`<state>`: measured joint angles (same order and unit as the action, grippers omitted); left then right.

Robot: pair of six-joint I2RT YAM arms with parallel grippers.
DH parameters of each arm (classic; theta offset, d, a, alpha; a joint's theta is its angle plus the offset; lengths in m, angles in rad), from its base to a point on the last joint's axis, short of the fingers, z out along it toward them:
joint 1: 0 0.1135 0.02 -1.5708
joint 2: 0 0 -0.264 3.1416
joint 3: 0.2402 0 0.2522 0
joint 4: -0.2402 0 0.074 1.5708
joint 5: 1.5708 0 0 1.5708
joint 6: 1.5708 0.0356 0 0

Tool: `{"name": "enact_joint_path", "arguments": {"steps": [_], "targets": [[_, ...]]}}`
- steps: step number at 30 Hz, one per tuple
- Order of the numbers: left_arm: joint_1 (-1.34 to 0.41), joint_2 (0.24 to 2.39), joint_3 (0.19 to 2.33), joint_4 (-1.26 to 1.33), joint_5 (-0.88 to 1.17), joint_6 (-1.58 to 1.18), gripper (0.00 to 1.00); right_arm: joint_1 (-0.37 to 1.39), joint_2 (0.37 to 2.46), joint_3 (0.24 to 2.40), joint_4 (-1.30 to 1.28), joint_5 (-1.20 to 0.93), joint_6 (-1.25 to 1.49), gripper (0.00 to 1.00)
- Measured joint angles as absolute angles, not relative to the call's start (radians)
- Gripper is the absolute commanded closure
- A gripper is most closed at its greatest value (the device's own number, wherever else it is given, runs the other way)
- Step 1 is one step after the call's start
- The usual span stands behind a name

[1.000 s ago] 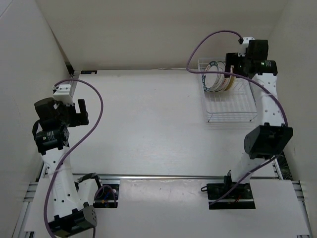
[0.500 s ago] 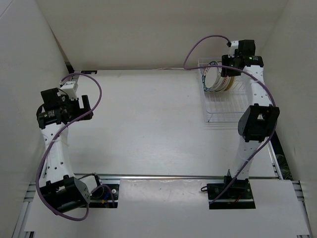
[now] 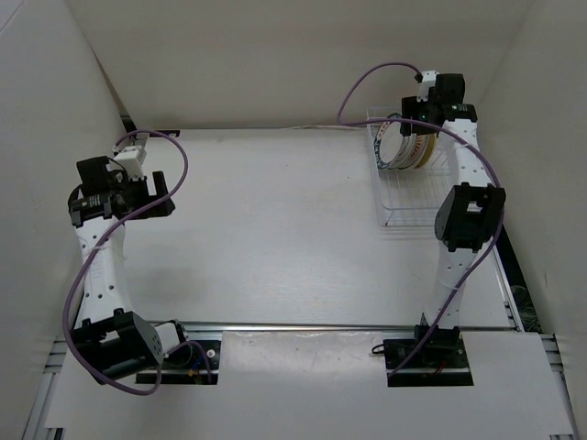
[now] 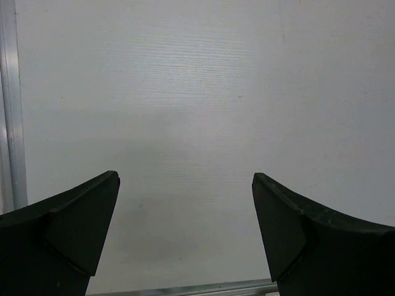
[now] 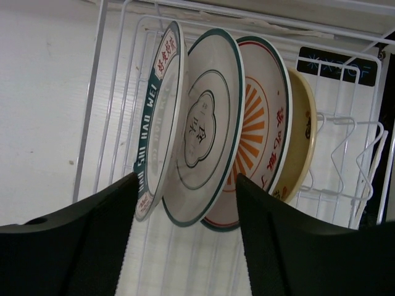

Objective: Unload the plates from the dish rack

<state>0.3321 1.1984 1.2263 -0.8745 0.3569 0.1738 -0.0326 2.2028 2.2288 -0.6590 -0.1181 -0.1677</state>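
Note:
Several small plates stand on edge in the white wire dish rack (image 3: 424,197) at the far right. In the right wrist view, from left: a white plate with a dark lettered rim band (image 5: 158,117), a white plate with dark rings (image 5: 207,126), a white plate with an orange sunburst (image 5: 262,123), and a tan-yellow plate (image 5: 300,132). My right gripper (image 5: 185,179) is open, just above the plates, its fingers either side of the ringed plate's edge. It also shows in the top view (image 3: 410,122). My left gripper (image 4: 185,185) is open and empty over bare table at the far left (image 3: 156,197).
The rack's near half (image 3: 417,209) holds no plates. White enclosure walls stand close on the left, back and right. A purple cable loops from each wrist. A metal rail (image 4: 12,105) shows along the left edge of the left wrist view.
My right gripper has moved back and left to sit over the plates in the rack. My left arm has straightened and its wrist has shifted slightly back.

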Motion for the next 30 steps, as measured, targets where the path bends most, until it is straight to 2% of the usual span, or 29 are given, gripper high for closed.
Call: {"name": "enact_joint_path", "arguments": {"steps": [4,10,12,14,17,18,21,26,30], "targets": [[0.332,1.222,1.226,-0.875,0.365,0.173,0.00,-0.031,2.241,2.244,-0.626,-0.116,-0.167,0.48],[0.332,1.243,1.227,-0.875,0.384,0.171,0.00,-0.016,2.247,2.226,-0.561,-0.088,-0.168,0.50],[0.332,1.248,1.227,-0.875,0.387,0.171,0.00,-0.008,2.247,2.214,-0.544,-0.073,-0.169,0.42],[0.332,1.250,1.228,-0.875,0.390,0.171,0.00,-0.002,2.247,2.210,-0.535,-0.047,-0.165,0.21],[0.332,1.250,1.228,-0.875,0.391,0.171,0.00,0.010,2.247,2.208,-0.516,0.002,-0.163,0.17],[0.332,1.250,1.228,-0.875,0.391,0.171,0.00,0.014,2.247,2.206,-0.506,0.016,-0.163,0.11],[0.332,1.250,1.228,-0.875,0.394,0.172,0.00,0.017,2.247,2.193,-0.491,0.053,-0.164,0.11],[0.332,1.250,1.227,-0.875,0.406,0.171,0.00,0.015,2.235,2.176,-0.491,0.080,-0.165,0.20],[0.332,1.250,1.227,-0.875,0.409,0.171,0.00,0.025,2.205,2.161,-0.485,0.097,-0.165,0.22]]}}
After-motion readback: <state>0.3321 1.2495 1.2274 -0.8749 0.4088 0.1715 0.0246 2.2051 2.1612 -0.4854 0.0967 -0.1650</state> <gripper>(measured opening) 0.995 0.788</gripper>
